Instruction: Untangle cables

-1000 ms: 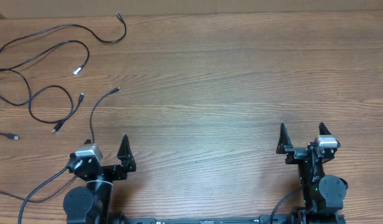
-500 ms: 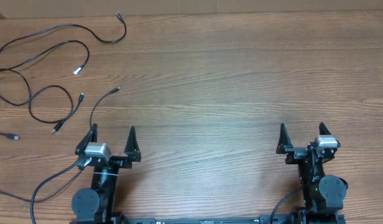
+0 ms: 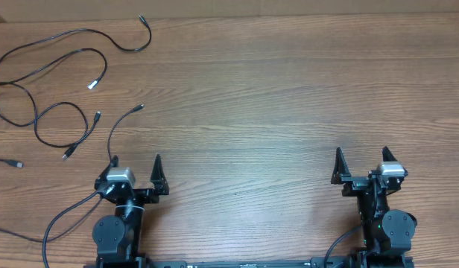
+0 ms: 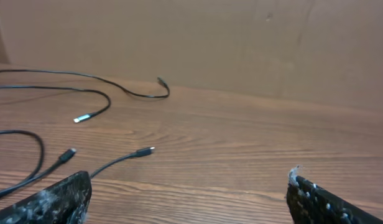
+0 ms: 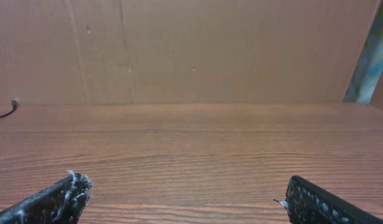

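Note:
Thin black cables (image 3: 43, 82) lie in loose loops at the table's far left. One tip is silvery white (image 3: 93, 84), also in the left wrist view (image 4: 83, 117). Another cable end (image 3: 139, 108) lies just ahead of my left gripper, also in the left wrist view (image 4: 143, 150). My left gripper (image 3: 135, 162) is open and empty at the near left edge, close to that cable's run. My right gripper (image 3: 361, 157) is open and empty at the near right, far from the cables. Both show empty in the wrist views (image 4: 188, 186) (image 5: 182, 190).
A cardboard wall (image 5: 191, 50) stands along the table's far edge. A short plug end (image 3: 16, 163) lies at the far left edge. Thicker black arm cords (image 3: 62, 219) trail from the left arm base.
My left gripper has moved down a little and shifted slightly right. The right arm and the cables have not moved.

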